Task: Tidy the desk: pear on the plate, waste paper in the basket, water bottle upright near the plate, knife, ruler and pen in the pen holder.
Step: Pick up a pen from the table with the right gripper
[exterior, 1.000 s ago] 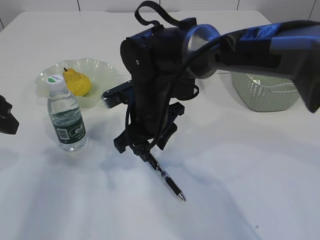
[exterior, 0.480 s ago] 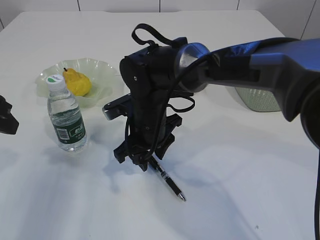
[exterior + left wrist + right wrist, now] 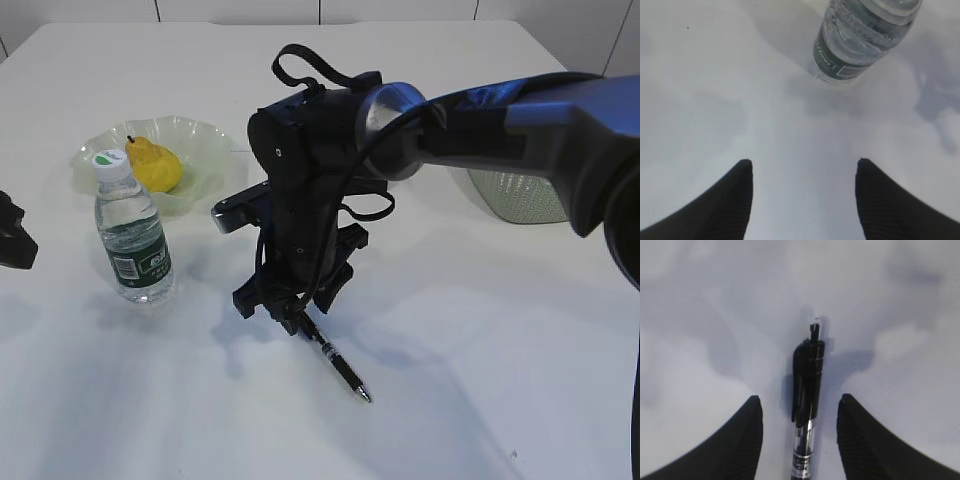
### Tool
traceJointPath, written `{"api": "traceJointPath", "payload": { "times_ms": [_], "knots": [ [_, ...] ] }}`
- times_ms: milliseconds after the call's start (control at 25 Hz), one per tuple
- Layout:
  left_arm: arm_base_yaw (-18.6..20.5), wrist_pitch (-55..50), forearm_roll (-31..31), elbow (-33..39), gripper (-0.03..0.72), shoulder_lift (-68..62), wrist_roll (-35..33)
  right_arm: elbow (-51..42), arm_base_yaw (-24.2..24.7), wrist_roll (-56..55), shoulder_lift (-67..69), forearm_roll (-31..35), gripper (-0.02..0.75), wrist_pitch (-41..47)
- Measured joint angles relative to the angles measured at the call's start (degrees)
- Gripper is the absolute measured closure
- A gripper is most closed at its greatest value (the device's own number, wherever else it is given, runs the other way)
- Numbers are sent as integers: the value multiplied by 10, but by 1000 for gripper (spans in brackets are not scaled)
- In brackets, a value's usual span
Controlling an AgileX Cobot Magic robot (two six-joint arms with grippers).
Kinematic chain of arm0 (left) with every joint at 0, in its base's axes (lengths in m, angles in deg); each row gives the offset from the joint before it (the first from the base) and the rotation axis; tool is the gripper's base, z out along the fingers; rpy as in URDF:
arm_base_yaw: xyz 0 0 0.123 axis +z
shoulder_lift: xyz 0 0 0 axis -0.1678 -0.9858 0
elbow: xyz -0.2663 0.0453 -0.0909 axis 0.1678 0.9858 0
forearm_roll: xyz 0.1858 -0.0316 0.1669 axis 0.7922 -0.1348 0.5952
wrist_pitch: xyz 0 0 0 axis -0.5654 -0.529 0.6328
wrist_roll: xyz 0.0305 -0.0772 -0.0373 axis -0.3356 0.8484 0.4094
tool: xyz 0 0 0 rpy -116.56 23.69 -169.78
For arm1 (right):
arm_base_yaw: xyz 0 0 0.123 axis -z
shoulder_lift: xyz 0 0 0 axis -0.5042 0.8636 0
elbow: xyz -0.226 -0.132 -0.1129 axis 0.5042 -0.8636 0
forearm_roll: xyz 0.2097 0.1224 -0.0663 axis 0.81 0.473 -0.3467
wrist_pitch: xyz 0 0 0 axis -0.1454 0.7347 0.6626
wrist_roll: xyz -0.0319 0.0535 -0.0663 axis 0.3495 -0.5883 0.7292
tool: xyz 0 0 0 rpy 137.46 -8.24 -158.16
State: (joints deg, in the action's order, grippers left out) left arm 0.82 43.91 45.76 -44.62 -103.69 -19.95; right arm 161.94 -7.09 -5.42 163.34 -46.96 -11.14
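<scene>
**Pen lined up between our right fingers, not yet pinched**

We have our right gripper [image 3: 291,322] hanging nose-down over the clip end of the pen [image 3: 335,365], which lies flat on the desk [image 3: 480,380]. In the exterior view the pen's long axis runs from about 10 o'clock, under the gripper, out to 4 o'clock, where its tip points toward the near edge. In the right wrist view the pen [image 3: 806,405] runs straight along 12 to 6 o'clock, its clicker end at 12, centred in the gap. Our two fingers [image 3: 737,440] stand spread at 9 and 3 o'clock of the barrel, with bare desk showing on both sides, so nothing is pinched. The barrel lies across the closing line, which we judge is the relation the coming squeeze depends on: the fingers should meet its sides squarely.

Our left gripper [image 3: 802,200] is also spread and empty. It sits high over the desk, with the water bottle [image 3: 862,40] upright at about 1 o'clock ahead of it, apart. It is well away from the pen, so the right arm is clearly the nearer one.

The pear [image 3: 155,165] already sits in the plate [image 3: 200,135], at 10 o'clock from the gripper. The basket [image 3: 515,195] is partly hidden behind the right arm at 2 o'clock. We cannot see the pen holder clearly.
</scene>
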Motion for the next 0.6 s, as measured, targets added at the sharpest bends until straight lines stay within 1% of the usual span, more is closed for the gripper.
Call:
{"api": "traceJointPath", "payload": {
  "times_ms": [600],
  "knots": [
    [0, 0, 0, 0, 232, 0, 0, 0, 0, 0, 11, 0, 378, -5]
  ]
}}
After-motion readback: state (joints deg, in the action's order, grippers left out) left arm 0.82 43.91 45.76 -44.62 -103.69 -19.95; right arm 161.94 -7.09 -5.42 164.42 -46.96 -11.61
